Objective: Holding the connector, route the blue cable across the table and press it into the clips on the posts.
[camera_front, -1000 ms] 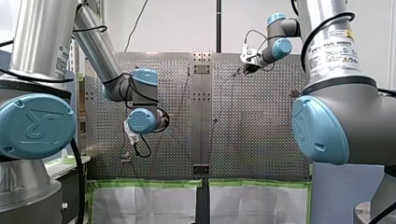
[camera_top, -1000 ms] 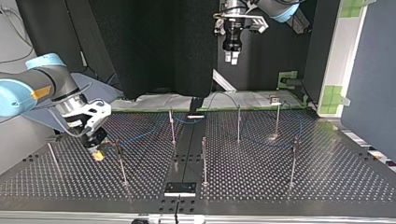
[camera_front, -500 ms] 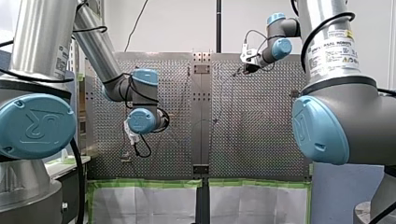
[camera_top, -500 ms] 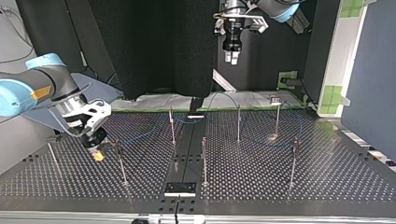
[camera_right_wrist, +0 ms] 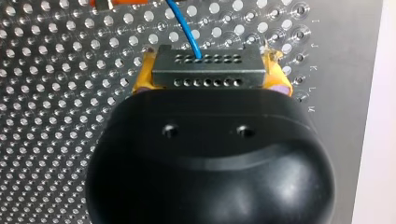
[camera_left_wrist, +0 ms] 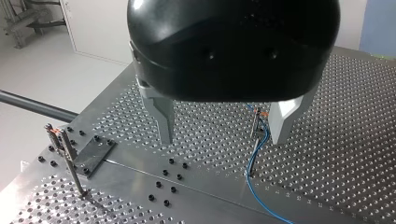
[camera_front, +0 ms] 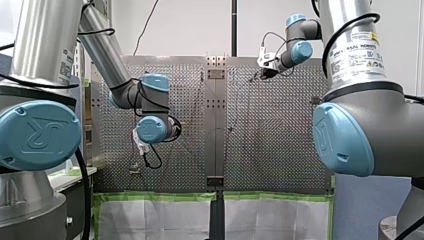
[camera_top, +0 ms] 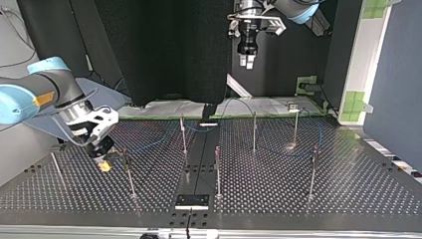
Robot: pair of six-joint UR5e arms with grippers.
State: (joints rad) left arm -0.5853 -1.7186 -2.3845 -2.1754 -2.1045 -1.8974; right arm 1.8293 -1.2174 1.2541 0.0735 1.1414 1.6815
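Top view: my right gripper sits low at the table's left, just beside 1 post; my left gripper hangs high over the far edge. Left wrist view: its fingers spread wide, empty; the blue cable meets a clip post ahead. Right wrist view: yellow pads clamp the connector.

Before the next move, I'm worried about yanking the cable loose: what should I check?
1. Connector clamped between my right gripper's yellow pads: ok.
2. Blue cable joined to the connector: ok.
3. My left gripper open, empty, raised above the table: ok.
4. Cable seated in the clip on the post ahead of my left gripper: cannot tell.
5. Cable lying free of snags among the other posts, top view: cannot tell.
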